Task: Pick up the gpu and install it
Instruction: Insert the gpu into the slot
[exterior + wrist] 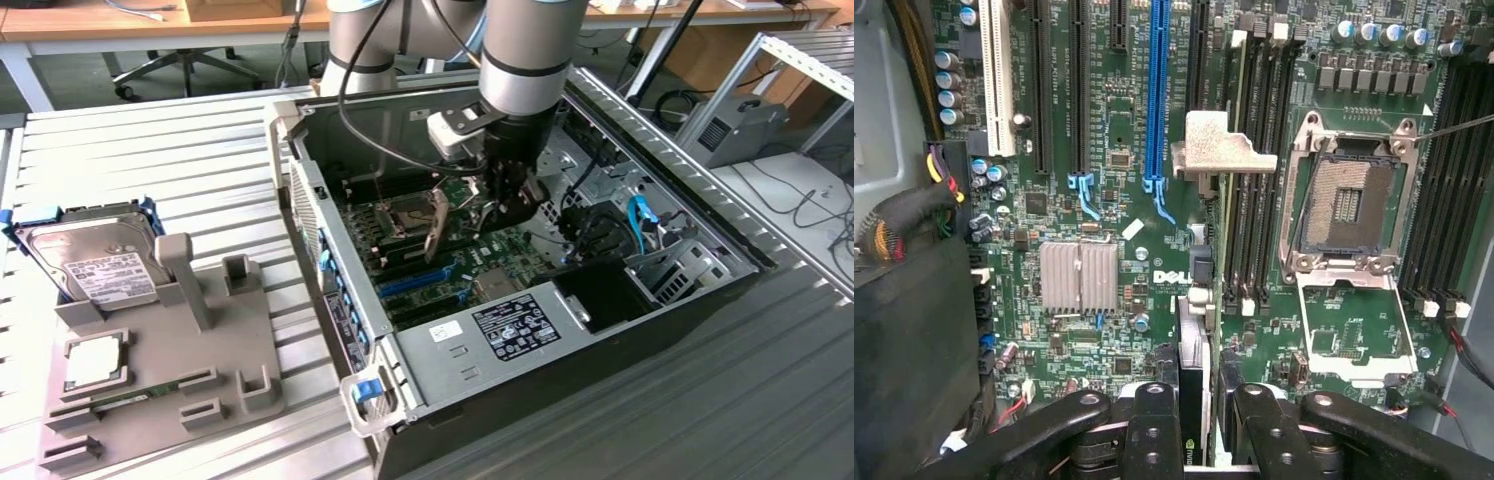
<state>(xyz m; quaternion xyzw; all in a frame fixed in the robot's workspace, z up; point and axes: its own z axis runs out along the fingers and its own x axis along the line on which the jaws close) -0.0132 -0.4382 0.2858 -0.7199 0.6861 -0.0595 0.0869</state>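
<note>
Edge-on between my fingers, the gpu (1199, 350) is a thin card with a silver metal end bracket (1219, 155) at its far end. My gripper (1206, 440) is shut on it, one black finger (1157, 430) on each side. The card hangs over the green motherboard (1104, 200), close beside the blue expansion slot (1157, 100) and the memory slots, and I cannot tell whether it touches the board. In the exterior view my gripper (507, 205) reaches down into the open computer case (307, 200) with the gpu (438, 232) tilted below it.
An open CPU socket (1349, 200), a silver heatsink (1079, 275) and black cable bundles (894, 230) surround the card. The power supply (514, 325) sits at the case's near end. A grey fixture (174, 350) at the exterior view's left holds a hard drive (94, 265), a processor (94, 360) and a memory stick (127, 398).
</note>
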